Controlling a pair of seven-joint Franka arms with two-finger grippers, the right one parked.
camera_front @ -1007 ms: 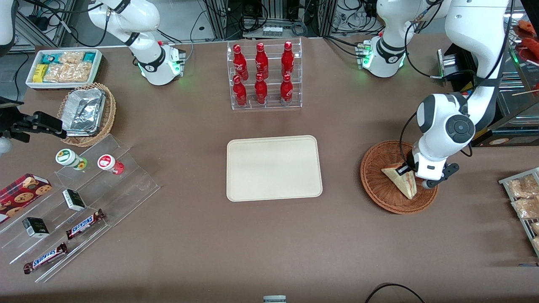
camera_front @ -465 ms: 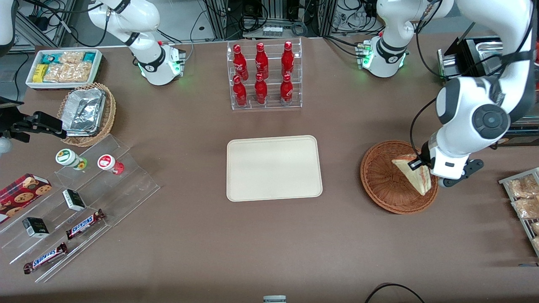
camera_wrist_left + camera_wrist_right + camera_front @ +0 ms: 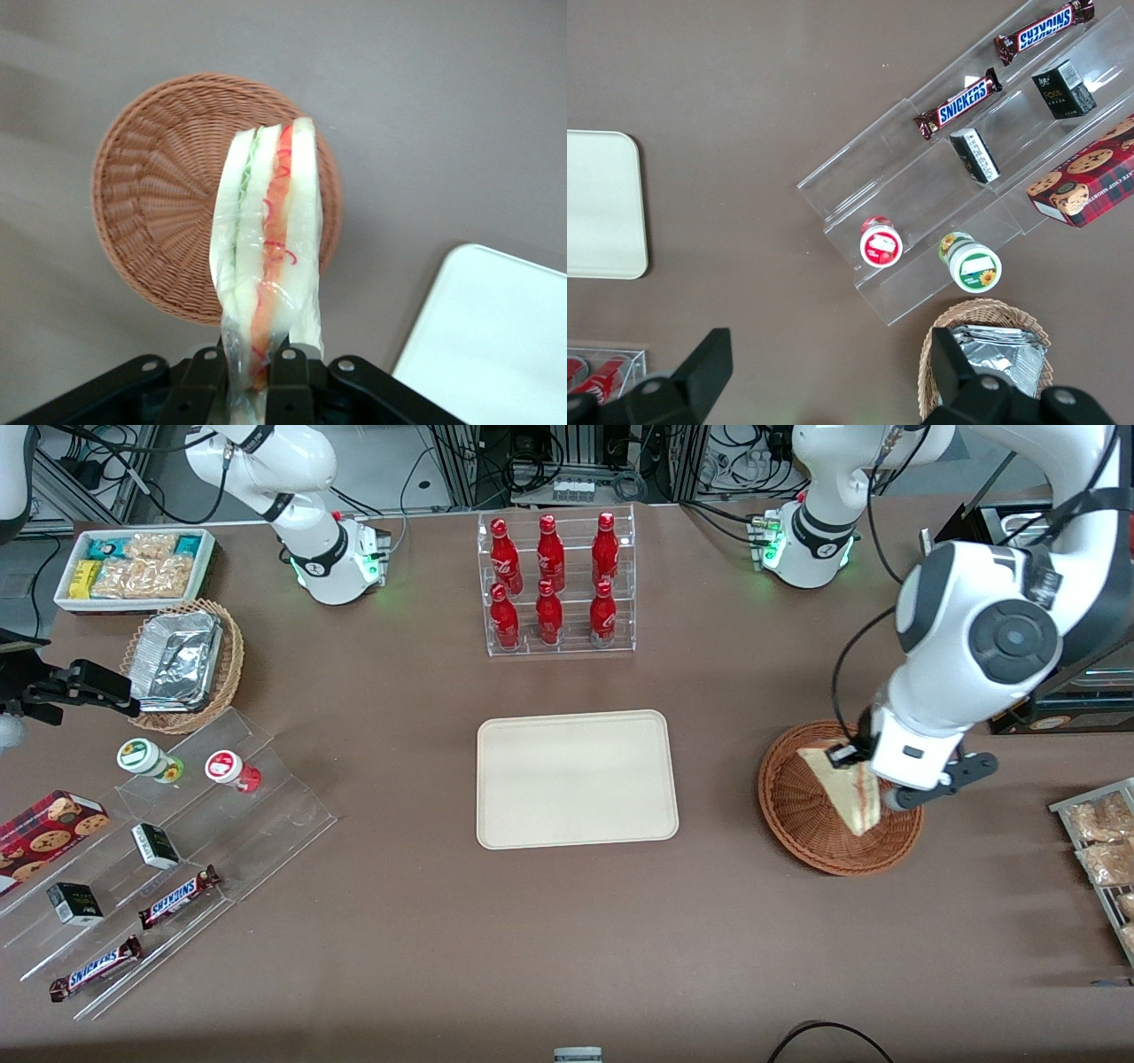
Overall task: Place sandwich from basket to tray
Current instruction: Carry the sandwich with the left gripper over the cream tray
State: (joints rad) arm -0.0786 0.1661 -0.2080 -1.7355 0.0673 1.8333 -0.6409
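Observation:
The sandwich [image 3: 846,793], a plastic-wrapped wedge of white bread with red-orange and green filling [image 3: 266,248], hangs in the air above the round reddish-brown wicker basket [image 3: 797,815] [image 3: 159,195]. My left gripper [image 3: 873,779] [image 3: 251,376] is shut on the sandwich's wrapped end, lifted clear of the basket. The basket holds nothing else that I can see. The cream-beige tray [image 3: 576,779] [image 3: 496,345] lies flat in the middle of the table, toward the parked arm's end from the basket, with nothing on it.
A clear rack of red bottles [image 3: 554,584] stands farther from the front camera than the tray. A wire rack of snack bags [image 3: 1103,841] sits at the working arm's end. A foil-filled tan basket [image 3: 182,664], white snack bin [image 3: 133,567] and acrylic steps with candy bars [image 3: 168,868] lie at the parked arm's end.
The gripper has risen out of the basket with the sandwich held in it, and shifted a little toward the tray. The sandwich now hangs higher above the basket.

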